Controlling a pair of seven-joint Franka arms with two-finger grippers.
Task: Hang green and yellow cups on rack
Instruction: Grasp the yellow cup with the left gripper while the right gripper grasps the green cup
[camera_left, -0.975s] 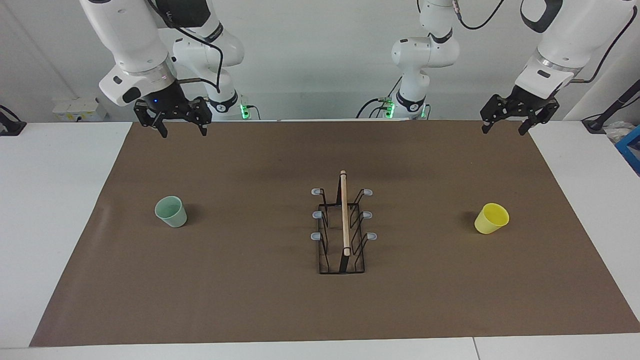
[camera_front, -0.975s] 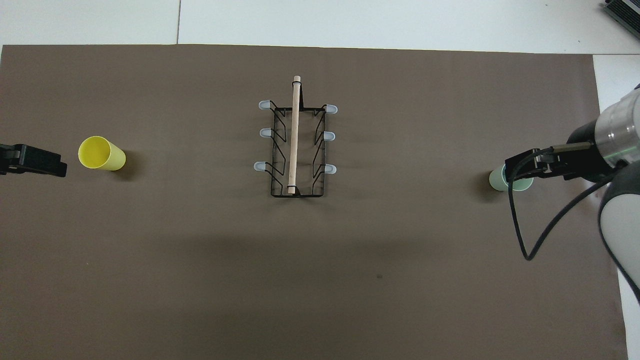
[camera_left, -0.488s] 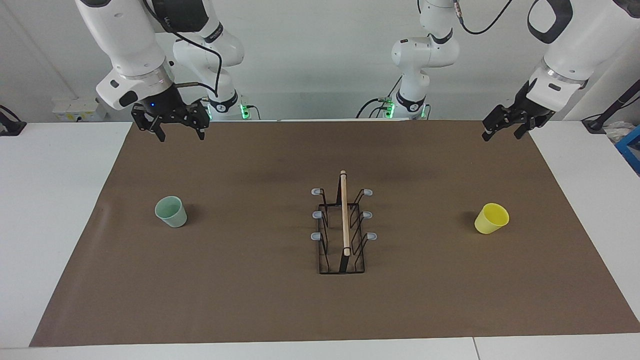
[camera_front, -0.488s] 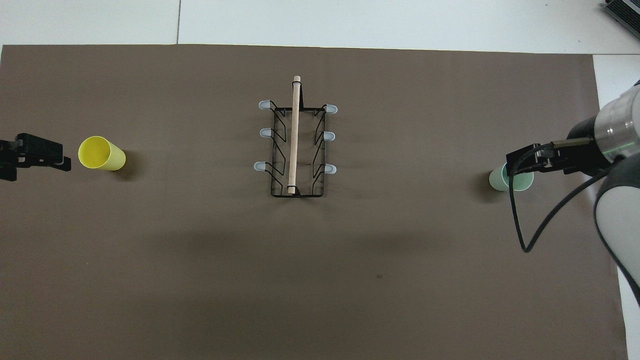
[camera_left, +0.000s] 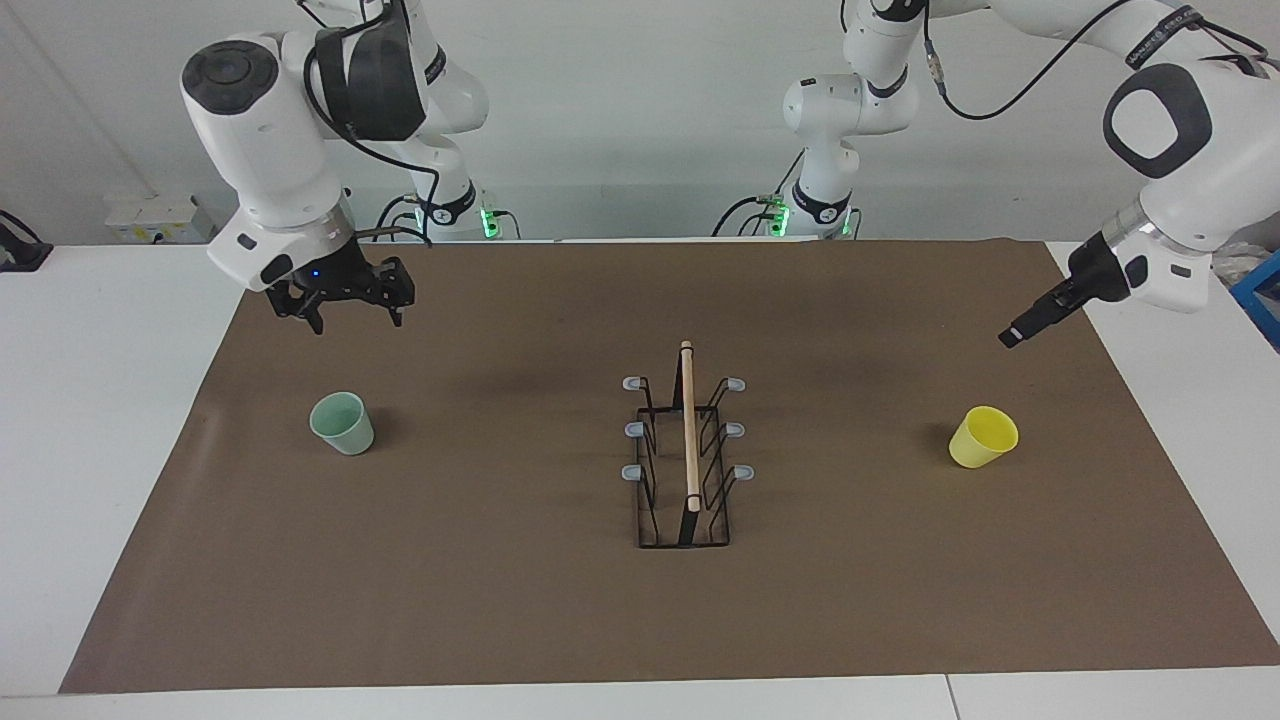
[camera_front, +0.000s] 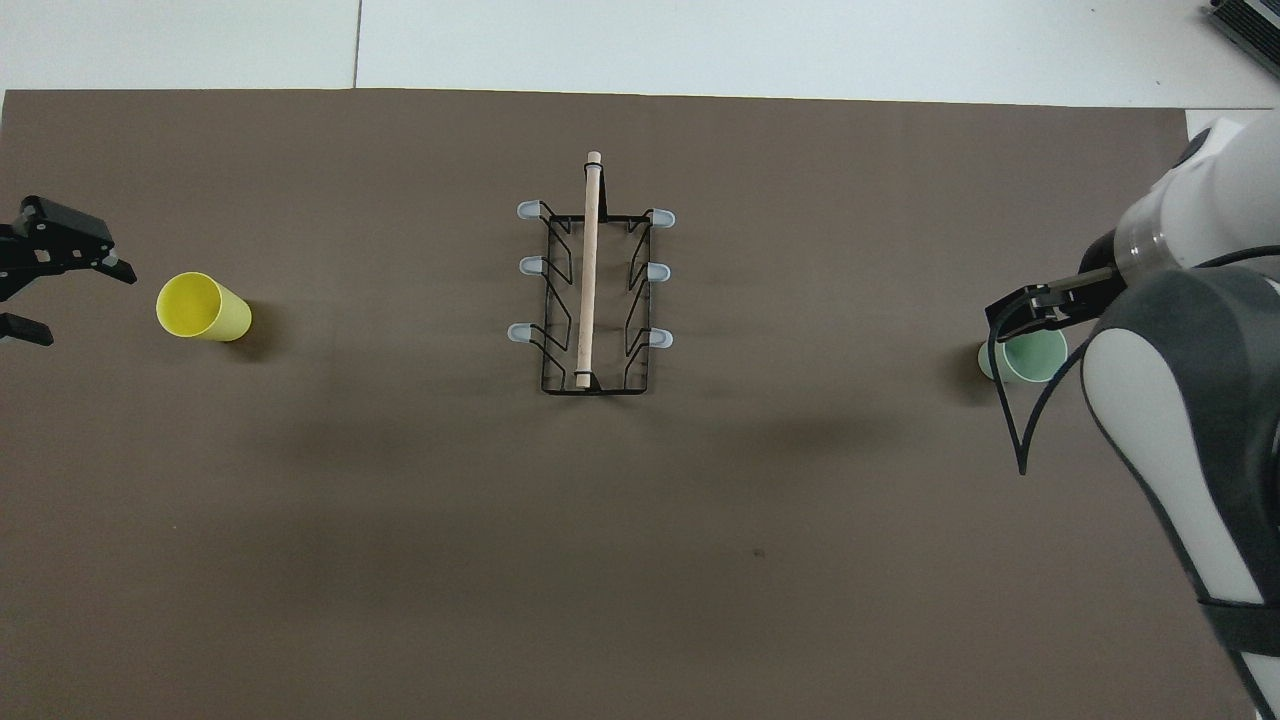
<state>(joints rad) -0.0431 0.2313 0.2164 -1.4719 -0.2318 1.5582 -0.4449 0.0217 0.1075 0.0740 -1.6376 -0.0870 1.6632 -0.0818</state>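
Note:
The pale green cup (camera_left: 342, 423) stands upright on the brown mat toward the right arm's end; it also shows in the overhead view (camera_front: 1035, 358). The yellow cup (camera_left: 983, 437) stands upright on the mat toward the left arm's end, and in the overhead view (camera_front: 203, 307) its mouth seems to face the left gripper. The black wire rack (camera_left: 686, 470) with its wooden dowel stands mid-mat (camera_front: 592, 300), all prongs bare. My right gripper (camera_left: 357, 320) hangs open above the mat by the green cup, apart from it (camera_front: 1010, 328). My left gripper (camera_left: 1010, 338) hangs open in the air beside the yellow cup (camera_front: 88, 308).
A brown mat (camera_left: 500, 600) covers most of the white table (camera_left: 100, 450). A black cable (camera_front: 1020, 430) loops down from the right wrist over the mat beside the green cup.
Both grippers have come down toward the mat. The left wrist has turned and its gripper is still open. The cups and rack have not moved.

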